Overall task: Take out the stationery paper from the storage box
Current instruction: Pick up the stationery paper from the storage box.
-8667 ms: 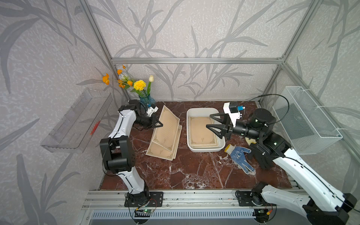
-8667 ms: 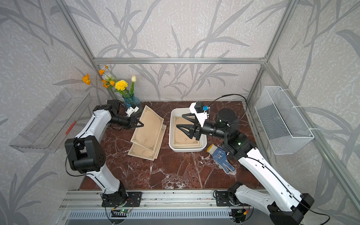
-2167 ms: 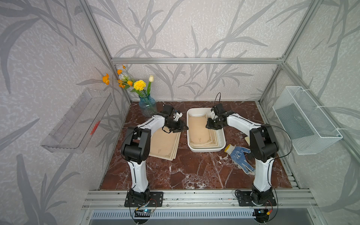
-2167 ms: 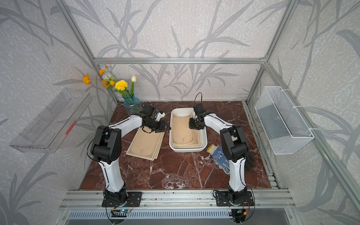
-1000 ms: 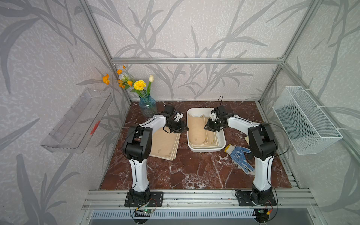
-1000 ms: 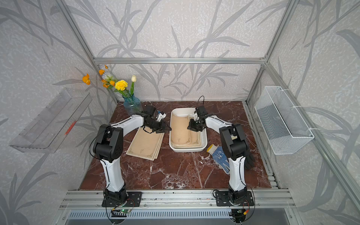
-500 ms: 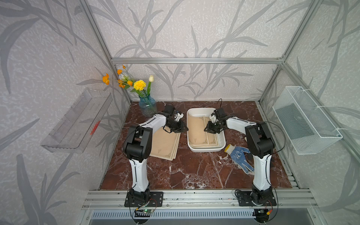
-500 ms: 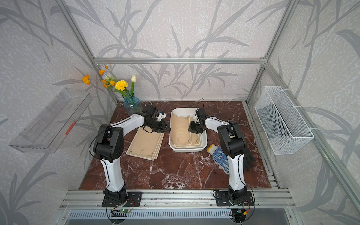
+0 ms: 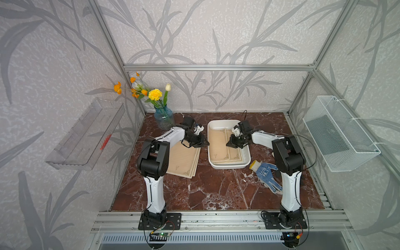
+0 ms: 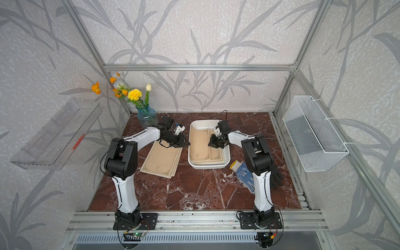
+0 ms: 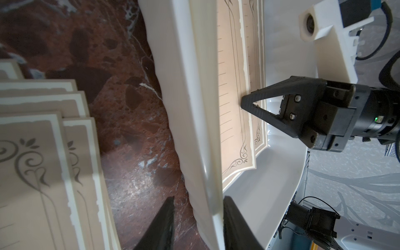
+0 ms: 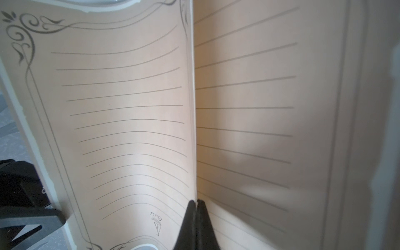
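Right gripper: the right gripper (image 12: 195, 203) has its jaws pressed together on the long right edge of the top sheet (image 12: 129, 119), and that edge is lifted.
Left gripper: the jaws of the left gripper (image 11: 199, 199) stand apart astride the left rim of the storage box (image 9: 227, 166). I cannot tell whether they press on it.
Stationery paper: the pinched sheet bows upward inside the box, over the lower sheets (image 12: 249, 119), which lie flat. A removed stack (image 9: 184, 160) rests on the marble tabletop (image 9: 205, 190) just left of the box.
Progress: partly done, I judge, since several sheets are out and more than one remains.
Risk, slip: the pinch holds only a thin margin, so a quick lift could pull the paper free and drop it back into the box.
Risk, crease or tear: the sheet is already curved, and a hard pull while its left edge bears on the box wall could fold or rip it.
Risk, double pick: the sheet beneath may cling and ride up with it.
Risk, box shift: if the left jaws are not gripping the rim, a dragged sheet could slide or tip the shallow box.
Risk, collision: the way to the stack passes over the left gripper, so the arms may meet.
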Controlling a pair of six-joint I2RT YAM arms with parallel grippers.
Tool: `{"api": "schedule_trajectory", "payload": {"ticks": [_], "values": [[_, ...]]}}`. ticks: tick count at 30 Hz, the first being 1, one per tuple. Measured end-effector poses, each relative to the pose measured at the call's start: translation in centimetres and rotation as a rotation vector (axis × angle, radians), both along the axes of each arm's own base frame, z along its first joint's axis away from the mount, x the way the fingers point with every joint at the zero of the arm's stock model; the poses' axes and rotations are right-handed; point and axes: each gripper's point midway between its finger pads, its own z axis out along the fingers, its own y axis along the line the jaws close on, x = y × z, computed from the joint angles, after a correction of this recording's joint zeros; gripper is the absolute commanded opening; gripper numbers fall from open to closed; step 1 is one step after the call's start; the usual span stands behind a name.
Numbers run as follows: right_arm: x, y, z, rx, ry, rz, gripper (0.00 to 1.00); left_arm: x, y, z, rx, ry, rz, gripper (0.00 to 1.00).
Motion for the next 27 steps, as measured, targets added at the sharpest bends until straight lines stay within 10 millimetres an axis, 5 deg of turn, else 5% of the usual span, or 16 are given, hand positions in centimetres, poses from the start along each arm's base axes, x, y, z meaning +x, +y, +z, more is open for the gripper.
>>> {"api": "schedule_trajectory", "payload": {"ticks": [9,18,23,27], "values": [[-0.3,0.6,0.7,0.043,-0.001,0.026,0.16,0.0,0.0,0.0,0.000,0.001,0.000,0.37],[-0.6,-0.1,1.4,-0.024,-0.008,0.064,0.00,0.1,0.0,0.2,-0.002,-0.002,0.006,0.49],[-0.5,-0.8,4.6,-0.075,-0.069,0.081,0.00,0.6,0.2,2.7,-0.005,-0.092,0.012,0.60],[-0.2,-1.3,9.2,-0.109,-0.173,0.097,0.00,0.6,0.7,6.4,-0.001,-0.230,0.018,0.65]]}}
